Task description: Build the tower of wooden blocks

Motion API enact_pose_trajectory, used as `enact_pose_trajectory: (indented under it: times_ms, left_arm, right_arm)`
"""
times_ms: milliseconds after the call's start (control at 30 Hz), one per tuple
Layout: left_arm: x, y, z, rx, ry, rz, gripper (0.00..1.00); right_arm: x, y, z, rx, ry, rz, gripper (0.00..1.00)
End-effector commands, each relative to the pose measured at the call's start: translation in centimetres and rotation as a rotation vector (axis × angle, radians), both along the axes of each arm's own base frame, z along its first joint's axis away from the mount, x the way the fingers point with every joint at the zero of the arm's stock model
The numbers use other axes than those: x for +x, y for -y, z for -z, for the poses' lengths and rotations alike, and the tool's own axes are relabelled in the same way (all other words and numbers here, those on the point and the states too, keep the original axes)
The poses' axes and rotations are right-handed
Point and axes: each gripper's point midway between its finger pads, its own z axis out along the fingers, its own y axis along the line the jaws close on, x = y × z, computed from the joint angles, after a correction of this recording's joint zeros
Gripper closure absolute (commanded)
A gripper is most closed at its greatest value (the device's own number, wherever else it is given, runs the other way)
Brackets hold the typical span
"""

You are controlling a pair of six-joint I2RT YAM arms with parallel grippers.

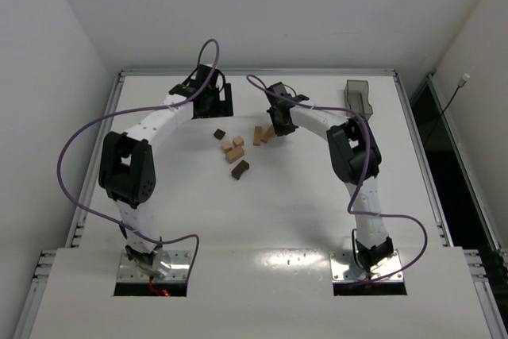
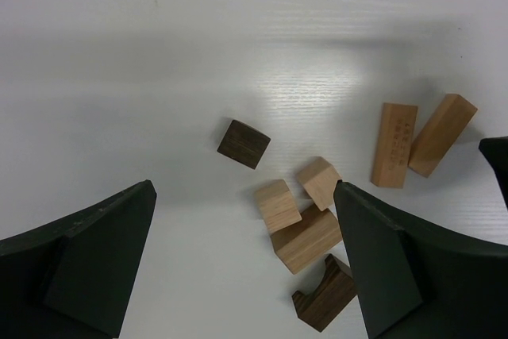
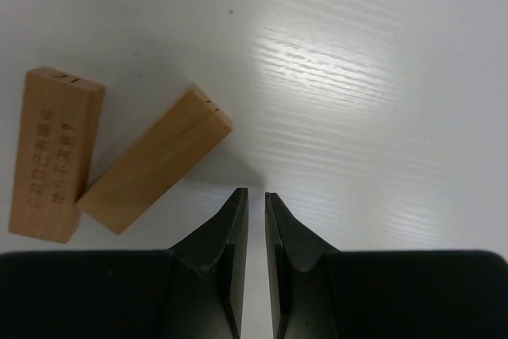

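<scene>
Your left gripper [image 2: 244, 196] hangs wide open over the worktop [image 2: 159, 53], with nothing between its jaws. Your right gripper [image 3: 255, 196] is closed down to a thin slit and holds nothing.

The wood blocks [image 1: 238, 148] all lie loose in the middle of the worktop, between your two grippers, and none rests on top of another. From the left wrist you see:
- a dark cube [image 2: 244, 144] on its own;
- two tan cubes [image 2: 278, 206], the nearer one touching a larger tan block [image 2: 307, 238];
- a dark notched piece [image 2: 325, 298] just beside that block and partly hidden behind the right-hand finger.

Farther right lie two tan bars [image 2: 394, 144]. From the right wrist, the one with printed marks [image 3: 51, 152] and the slanted one [image 3: 155, 158] meet at one end, and the slanted bar sits just left of your closed fingertips.

The grey tray [image 1: 361, 99] stands at the far right of the worktop, well apart from the blocks.
</scene>
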Motion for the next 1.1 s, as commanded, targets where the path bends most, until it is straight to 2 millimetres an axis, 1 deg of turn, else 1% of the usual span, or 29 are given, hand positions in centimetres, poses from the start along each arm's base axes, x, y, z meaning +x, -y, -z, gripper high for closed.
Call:
enact_pose_trajectory:
  times_ms: [0, 33, 67, 167, 200, 233, 300, 333, 367, 467, 500, 533, 567, 633, 667, 733, 767, 833, 867, 933, 967, 1000, 1033, 1067]
  left_arm:
    - [0.6, 0.3, 0.0, -0.029, 0.009, -0.003, 0.06]
    - [0.8, 0.3, -0.3, -0.032, 0.018, -0.003, 0.06]
    - [0.8, 0.3, -0.3, -0.032, 0.018, -0.003, 0.06]
    - [0.8, 0.3, -0.3, -0.032, 0.018, -0.003, 0.06]
    - [0.8, 0.3, -0.3, -0.032, 0.018, -0.003, 0.06]
    - [0.8, 0.3, 0.1, -0.029, 0.009, -0.003, 0.06]
    - [0.8, 0.3, 0.1, -0.029, 0.009, -0.003, 0.06]
    - [0.8, 0.3, 0.1, -0.029, 0.009, -0.003, 0.06]
    - [0.8, 0.3, 0.1, -0.029, 0.009, -0.003, 0.06]
    - [0.8, 0.4, 0.5, -0.026, 0.0, -0.003, 0.06]
    - [0.8, 0.4, 0.5, -0.026, 0.0, -0.003, 0.06]
    - [1.0, 0.4, 0.2, -0.029, 0.009, -0.003, 0.06]
    - [1.0, 0.4, 0.6, -0.026, 0.0, -0.003, 0.06]
    - [1.0, 0.6, 0.6, -0.034, -0.002, 0.004, 0.06]
    - [1.0, 0.6, 0.6, -0.034, -0.002, 0.004, 0.06]
    - [1.0, 0.6, 0.6, -0.034, -0.002, 0.004, 0.06]
    - [1.0, 0.6, 0.6, -0.034, -0.002, 0.004, 0.06]
    - [1.0, 0.6, 0.6, -0.028, -0.002, 0.011, 0.06]
    - [1.0, 0.6, 0.6, -0.028, -0.002, 0.011, 0.06]
    - [1.0, 0.6, 0.6, -0.028, -0.002, 0.011, 0.06]
    - [1.0, 0.6, 0.6, -0.028, -0.002, 0.011, 0.06]
    - [1.0, 0.6, 0.6, -0.028, -0.002, 0.011, 0.06]
    - [1.0, 0.6, 1.0, -0.025, -0.01, 0.011, 0.06]
    - [1.2, 0.7, 0.6, -0.028, 0.0, 0.011, 0.06]
  right_arm:
    - [1.9, 0.8, -1.9, -0.01, 0.073, 0.061, 0.88]
    - [2.3, 1.1, -2.2, -0.006, 0.081, 0.07, 0.88]
    - [2.5, 1.0, -1.7, -0.009, 0.076, 0.07, 0.88]
    - [3.0, 0.2, -1.3, 0.019, 0.073, 0.055, 0.88]
    - [3.5, -0.1, -2.0, 0.029, 0.09, 0.055, 0.88]
    - [3.7, -0.2, -1.5, 0.027, 0.086, 0.055, 0.88]
    - [3.6, -0.6, -0.6, 0.041, 0.065, 0.042, 0.88]
    - [3.8, -0.8, -0.9, 0.045, 0.073, 0.042, 0.88]
    - [4.0, -0.8, -0.8, 0.045, 0.073, 0.042, 0.88]
    - [4.1, -1.3, -0.6, 0.063, 0.066, 0.032, 0.88]
    - [3.8, -1.9, -0.6, 0.07, 0.062, 0.018, 0.88]
    - [3.8, -1.9, -0.6, 0.07, 0.061, 0.018, 0.87]
    - [3.8, -1.9, -0.6, 0.07, 0.061, 0.018, 0.87]
    - [3.7, -2.0, -0.6, 0.077, 0.058, 0.013, 0.86]
    - [3.7, -2.0, -0.1, 0.073, 0.05, 0.014, 0.86]
    - [3.9, -2.3, -0.4, 0.087, 0.054, 0.007, 0.84]
    - [3.6, -2.7, 0.1, 0.083, 0.046, -0.002, 0.84]
    - [3.5, -2.9, 0.1, 0.09, 0.042, -0.006, 0.84]
    - [3.3, -3.3, 0.1, 0.09, 0.041, -0.015, 0.83]
    - [3.2, -3.5, 0.1, 0.097, 0.037, -0.02, 0.81]
    - [3.4, -3.6, -0.2, 0.101, 0.045, -0.02, 0.81]
    - [3.2, -4.1, -0.2, 0.102, 0.045, -0.029, 0.8]
    - [3.2, -4.1, -0.2, 0.102, 0.045, -0.03, 0.8]
    - [3.2, -4.1, -0.2, 0.102, 0.045, -0.03, 0.78]
